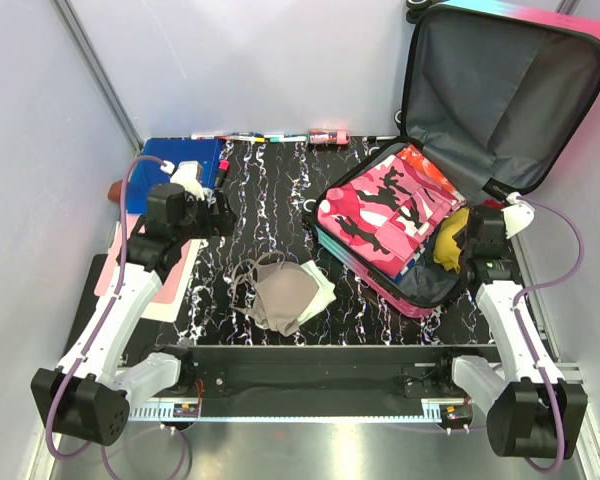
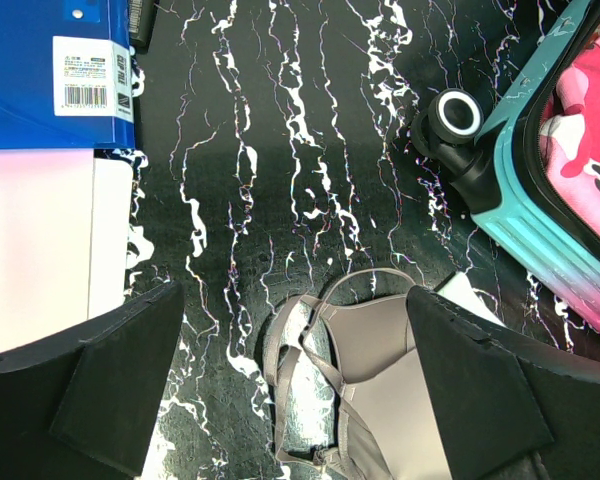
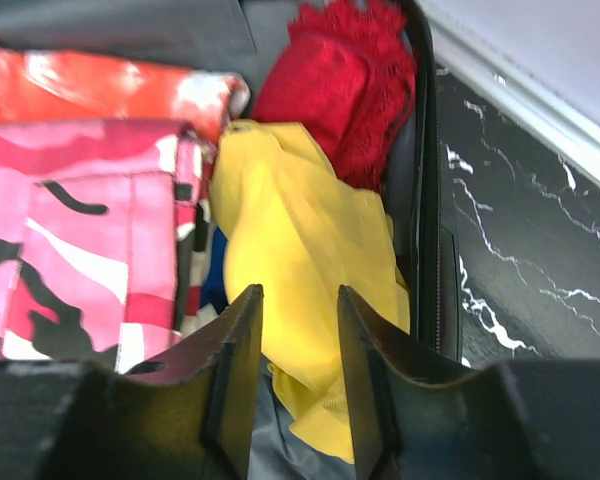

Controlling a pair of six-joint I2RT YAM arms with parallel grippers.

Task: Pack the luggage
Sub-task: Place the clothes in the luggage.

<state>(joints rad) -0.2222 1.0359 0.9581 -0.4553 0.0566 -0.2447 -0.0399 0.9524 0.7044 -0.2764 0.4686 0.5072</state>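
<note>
Two arms stand at the near edge of a black, white-veined desk (image 1: pixel 270 215). Item one, the luggage (image 2: pixel 520 215): it lies open on the right side of the desk, teal-to-pink shell down, one black wheel (image 2: pixel 458 113) at its left corner, with its lid (image 1: pixel 500 90) raised and leaning back toward the far wall, grey lining showing. Contents: a folded pink camouflage garment (image 1: pixel 380 215) fills the left part of the tray; a yellow cloth (image 3: pixel 300 230) lies crumpled beside it toward the right wall; a red cloth (image 3: pixel 345 85) is bunched just beyond the yellow one. Item two, a beige strapped garment (image 1: pixel 280 295), lying loose on the desk centre, left of the luggage and apart from it, with a pale cloth (image 1: pixel 323 290) partly under its right side. Item three, a blue folder (image 1: pixel 180 160) at the far left, with pink and white sheets (image 2: pixel 40 250) just nearer than it. Item four, a row of markers (image 1: pixel 250 137) along the far edge, a small pink container (image 1: pixel 328 136) at its right end. Left end effector (image 2: pixel 290 400): spread wide, holding nothing, poised above the strapped end of the beige garment. Right end effector (image 3: pixel 298 370): inside the luggage over the yellow cloth, fingers (image 3: pixel 235 370) a narrow gap apart; whether they nip the cloth cannot be told.
</note>
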